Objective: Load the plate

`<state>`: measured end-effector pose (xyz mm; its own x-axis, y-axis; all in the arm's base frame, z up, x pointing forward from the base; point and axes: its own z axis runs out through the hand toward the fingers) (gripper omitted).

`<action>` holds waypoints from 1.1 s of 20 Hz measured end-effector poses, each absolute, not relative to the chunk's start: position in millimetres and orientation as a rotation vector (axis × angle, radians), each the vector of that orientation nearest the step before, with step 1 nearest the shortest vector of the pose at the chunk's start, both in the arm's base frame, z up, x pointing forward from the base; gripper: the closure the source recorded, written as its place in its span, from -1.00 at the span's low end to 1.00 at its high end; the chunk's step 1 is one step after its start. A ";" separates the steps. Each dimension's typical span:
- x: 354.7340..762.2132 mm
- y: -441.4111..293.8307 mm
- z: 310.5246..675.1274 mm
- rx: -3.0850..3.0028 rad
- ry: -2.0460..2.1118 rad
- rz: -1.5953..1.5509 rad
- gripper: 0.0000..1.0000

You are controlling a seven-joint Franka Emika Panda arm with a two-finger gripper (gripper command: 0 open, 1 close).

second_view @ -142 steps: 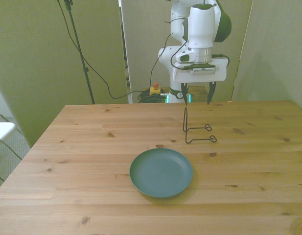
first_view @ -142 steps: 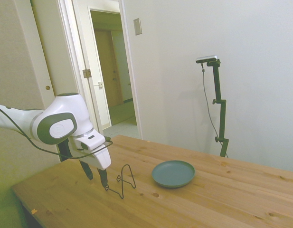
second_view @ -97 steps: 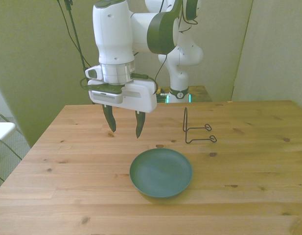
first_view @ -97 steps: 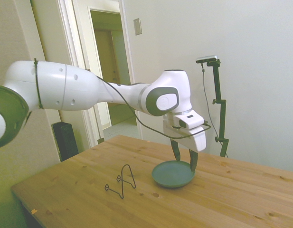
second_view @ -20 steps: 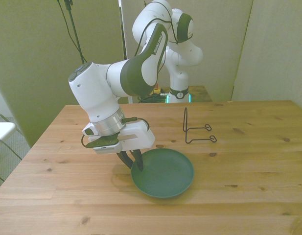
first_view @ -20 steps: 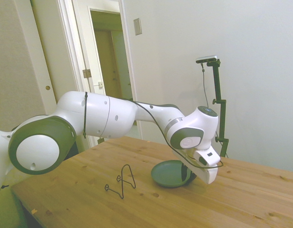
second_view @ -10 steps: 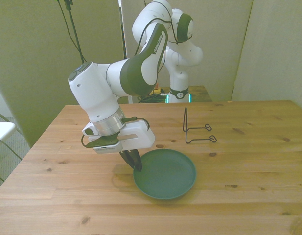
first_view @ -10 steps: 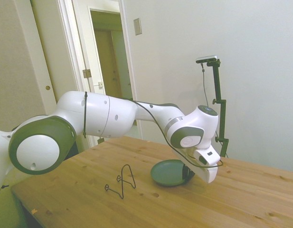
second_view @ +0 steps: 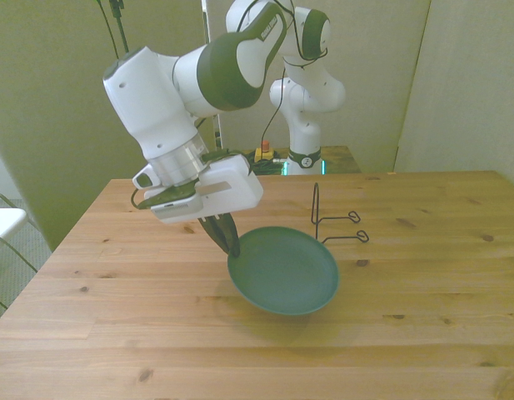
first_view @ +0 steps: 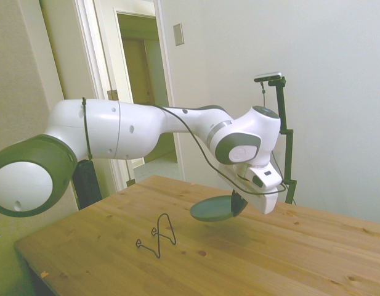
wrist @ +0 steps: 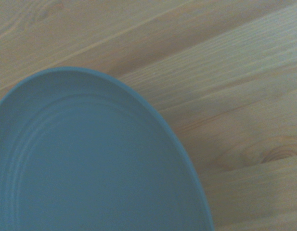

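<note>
The teal plate (second_view: 283, 270) hangs above the wooden table, tilted a little, and casts a shadow on the boards below. My gripper (second_view: 230, 243) is shut on the plate's rim at the front view's left side. In the side view the plate (first_view: 212, 209) floats clear of the table with the gripper (first_view: 236, 204) pinching its right edge. The wrist view is filled by the plate (wrist: 85, 163) over wood grain. The thin black wire stand (second_view: 333, 220) sits on the table behind the plate, toward the front view's right.
In the side view the wire stand (first_view: 159, 234) stands left of the lifted plate. The wooden table (second_view: 440, 283) stretches wide to the front view's right and toward the near edge. An open doorway (first_view: 143, 92) lies behind the table.
The gripper closed on the plate's rim and has lifted it off the table; half a second ago the plate still rested on the wood. The wire stand has not moved.
</note>
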<state>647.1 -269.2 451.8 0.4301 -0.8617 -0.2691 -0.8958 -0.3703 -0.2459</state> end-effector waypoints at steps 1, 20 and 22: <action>645.3 -261.2 464.3 -2.326 1.506 0.140 1.00; 547.4 -10.3 632.0 -2.732 1.450 0.004 1.00; 533.5 4.4 630.1 -2.826 1.468 -0.084 1.00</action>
<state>533.5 4.4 630.1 0.5740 -0.8161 0.0673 -0.8184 -0.5745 0.0147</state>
